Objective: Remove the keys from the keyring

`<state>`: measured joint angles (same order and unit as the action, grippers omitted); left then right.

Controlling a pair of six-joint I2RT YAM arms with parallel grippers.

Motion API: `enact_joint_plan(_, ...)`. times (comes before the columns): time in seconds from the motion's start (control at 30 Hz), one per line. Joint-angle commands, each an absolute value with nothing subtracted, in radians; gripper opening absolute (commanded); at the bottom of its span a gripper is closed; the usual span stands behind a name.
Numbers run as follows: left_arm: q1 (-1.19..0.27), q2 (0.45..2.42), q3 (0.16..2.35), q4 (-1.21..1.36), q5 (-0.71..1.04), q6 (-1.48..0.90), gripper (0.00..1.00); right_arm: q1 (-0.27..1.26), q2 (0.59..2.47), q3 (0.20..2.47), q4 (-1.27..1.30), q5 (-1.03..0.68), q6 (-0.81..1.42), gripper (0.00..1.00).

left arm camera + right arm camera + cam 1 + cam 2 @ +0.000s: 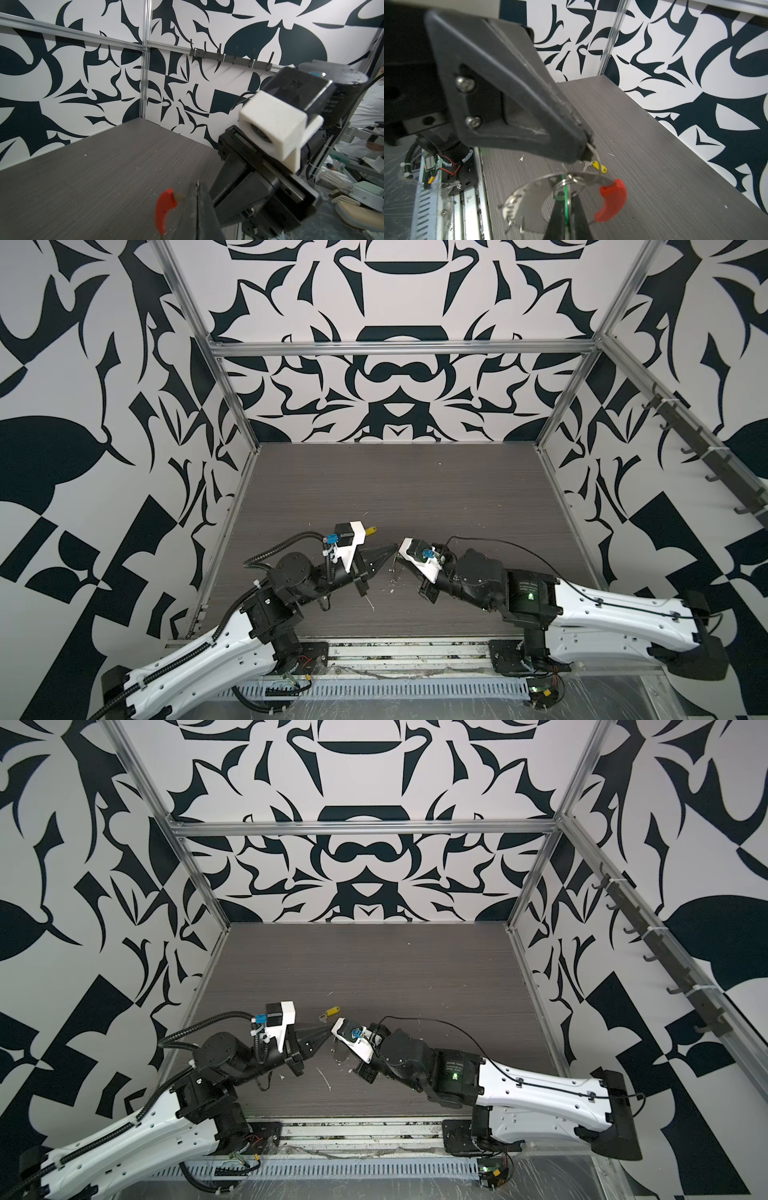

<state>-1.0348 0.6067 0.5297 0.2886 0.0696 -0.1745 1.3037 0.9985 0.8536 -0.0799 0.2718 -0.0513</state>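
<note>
near the front middle of the dark wood-grain surface, two robot arms meet almost tip to tip, both held above it. the left pincer is clenched on a thin wire that runs down to the keyring, a wide metal loop with a curved red sleeve on one side. the right pincer is clenched on the green key tag, seen edge-on, with its long axis lying along the pincer's fingers and pointing at the loop. the tag's small silver split ring is threaded on the loop between the red sleeve and the bare metal arc, just beside the right fingertips. the yellow key tag lies flat on the surface a little behind the two pincers, free of the loop. so one key seems off and the green one is not yet off. the right arm has the tag and the left arm braces the loop. freeing the tag likely means drawing the split ring along the wire towards the end the left pincer holds, though whether that end is open cannot be told.
</note>
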Motion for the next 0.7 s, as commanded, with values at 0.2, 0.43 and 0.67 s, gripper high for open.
enact_joint_plan(0.2, -1.172, 0.61, 0.522, 0.465, -0.172, 0.028, 0.0, 1.302, 0.973, 0.782, -0.006, 0.341, -0.046, 0.0)
enact_joint_plan(0.43, -1.18, 0.615, 0.521, 0.464, -0.148, 0.043, 0.0, 1.302, 0.932, 0.743, 0.017, 0.356, -0.049, 0.0)
enact_joint_plan(0.67, -1.193, 0.626, 0.531, 0.455, -0.148, 0.055, 0.0, 1.302, 0.919, 0.732, 0.021, 0.376, -0.049, 0.0)
